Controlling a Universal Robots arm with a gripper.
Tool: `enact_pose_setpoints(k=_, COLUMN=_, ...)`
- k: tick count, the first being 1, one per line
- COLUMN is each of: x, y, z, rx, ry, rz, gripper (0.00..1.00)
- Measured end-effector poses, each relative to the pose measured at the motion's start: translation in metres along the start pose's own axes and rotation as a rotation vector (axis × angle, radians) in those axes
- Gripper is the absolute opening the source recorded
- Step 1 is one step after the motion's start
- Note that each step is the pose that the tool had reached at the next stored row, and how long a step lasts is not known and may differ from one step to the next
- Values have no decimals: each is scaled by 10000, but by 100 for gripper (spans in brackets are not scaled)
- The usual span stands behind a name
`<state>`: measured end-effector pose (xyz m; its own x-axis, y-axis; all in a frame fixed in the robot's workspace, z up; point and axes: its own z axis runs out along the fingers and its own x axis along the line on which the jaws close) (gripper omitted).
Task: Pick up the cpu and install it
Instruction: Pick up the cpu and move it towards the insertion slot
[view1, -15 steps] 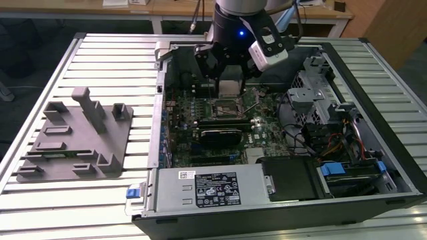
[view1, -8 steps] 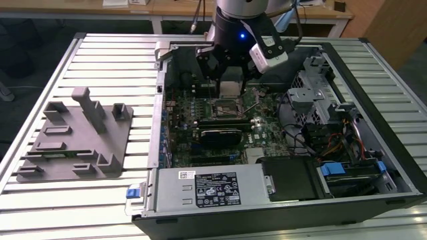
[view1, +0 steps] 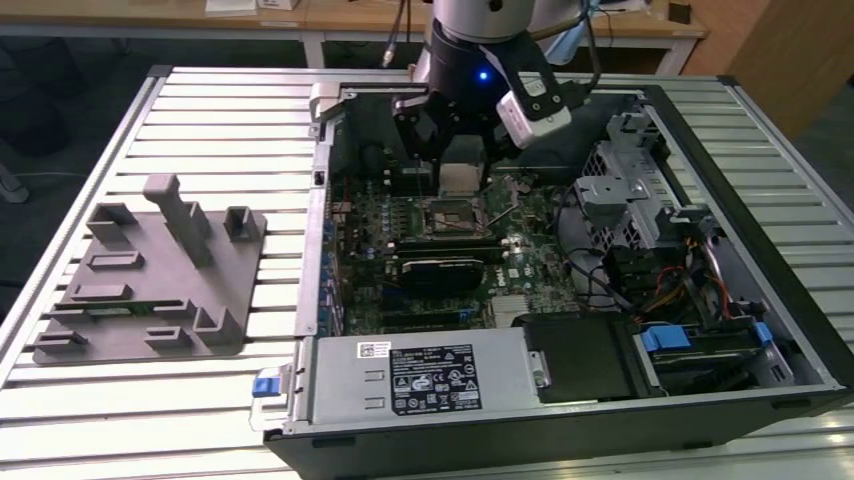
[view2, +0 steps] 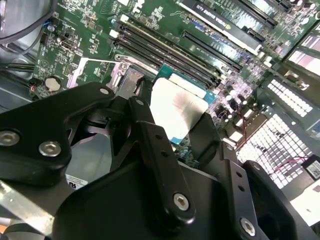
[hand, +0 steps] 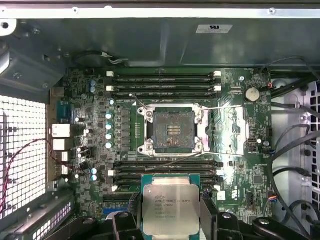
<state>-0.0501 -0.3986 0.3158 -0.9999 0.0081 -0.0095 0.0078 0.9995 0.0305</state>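
The small flat square cpu with a silvery-grey metal top (hand: 171, 205) is held clear of the board. It is clamped at two opposite edges between the fingers of the black tool (hand: 171, 214), and its metal top faces the camera in the first wrist view. In that view it is seen over the long black memory slots (hand: 167, 167), just beside the square black socket (hand: 172, 131) and not yet above it. The socket is seen bare, with its pin field exposed and a thin wire lever raised across it. The step in hand is judged to be the carry towards the socket, with the pick-up done and nothing seated. Seating is judged to call for the chip to be squared to the socket frame and kept level, since the exposed contacts look easily bent. Around the socket lies the green motherboard (hand: 240, 150) inside the open black computer case (view1: 801, 330), which is set on the slatted metal bench (view1: 200, 110) beside a grey plastic holder block (view1: 147, 280).
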Motion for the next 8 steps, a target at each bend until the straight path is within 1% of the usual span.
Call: enact_pose_setpoints(k=8, x=-11, y=67, z=60, rx=0, ry=0, rz=0, gripper=55)
